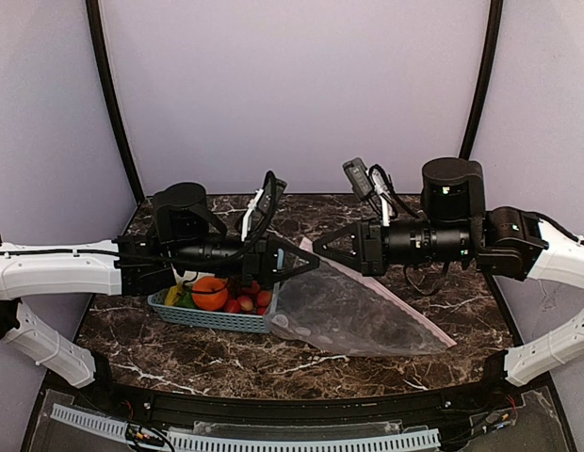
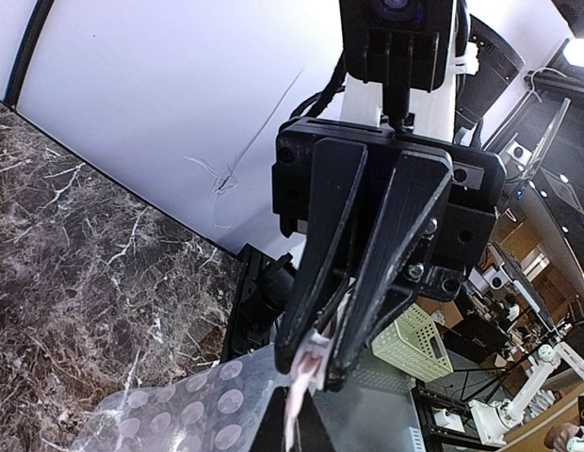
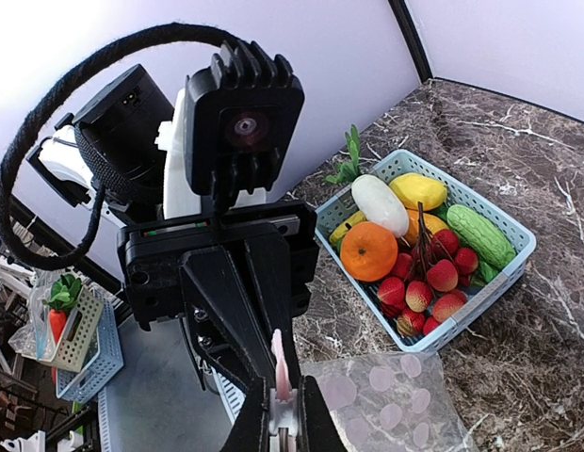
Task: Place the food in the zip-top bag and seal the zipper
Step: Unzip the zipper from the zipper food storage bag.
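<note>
The zip-top bag (image 1: 358, 315) is clear with pale dots and hangs tilted over the table, its pink zipper (image 1: 405, 306) along the upper edge. My left gripper (image 1: 309, 262) and right gripper (image 1: 322, 247) meet tip to tip at its upper left corner. The right gripper (image 3: 283, 426) is shut on a white piece of the zipper (image 3: 280, 363). The left gripper (image 3: 278, 375) faces it, shut on the bag corner. The dotted bag also shows in the left wrist view (image 2: 179, 405). The food (image 3: 369, 250), an orange, lychees, cucumber, radish and yellow pieces, lies in a basket.
The light blue lattice basket (image 1: 217, 323) stands on the marble table under the left arm, left of the bag; it also shows in the right wrist view (image 3: 518, 247). A black rail runs along the near table edge.
</note>
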Controlling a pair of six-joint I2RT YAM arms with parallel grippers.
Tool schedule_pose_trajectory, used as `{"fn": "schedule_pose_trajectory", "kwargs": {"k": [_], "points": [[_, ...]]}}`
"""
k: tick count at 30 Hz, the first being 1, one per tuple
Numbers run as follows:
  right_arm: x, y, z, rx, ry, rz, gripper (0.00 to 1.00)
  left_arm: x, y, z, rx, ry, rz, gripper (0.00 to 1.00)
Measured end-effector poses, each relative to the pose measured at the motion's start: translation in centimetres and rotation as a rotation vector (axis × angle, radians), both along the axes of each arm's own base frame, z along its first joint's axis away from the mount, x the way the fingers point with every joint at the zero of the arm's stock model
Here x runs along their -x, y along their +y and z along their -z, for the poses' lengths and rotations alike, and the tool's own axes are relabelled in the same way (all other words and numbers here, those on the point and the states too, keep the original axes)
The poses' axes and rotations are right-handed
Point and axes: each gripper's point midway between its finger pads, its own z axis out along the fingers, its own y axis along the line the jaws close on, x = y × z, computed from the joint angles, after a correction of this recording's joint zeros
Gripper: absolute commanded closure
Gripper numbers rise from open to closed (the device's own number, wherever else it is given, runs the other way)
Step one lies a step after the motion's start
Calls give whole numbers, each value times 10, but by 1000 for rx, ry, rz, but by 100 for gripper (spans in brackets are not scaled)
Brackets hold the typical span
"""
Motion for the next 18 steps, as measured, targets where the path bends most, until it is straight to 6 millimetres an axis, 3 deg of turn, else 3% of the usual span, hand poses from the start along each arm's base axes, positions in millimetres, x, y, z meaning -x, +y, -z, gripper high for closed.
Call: {"fn": "schedule_pose_trajectory", "kwargs": {"k": [18], "points": [[-3,-3,8,19,11,15,100,-17,14,6,8,38,-74,99]]}}
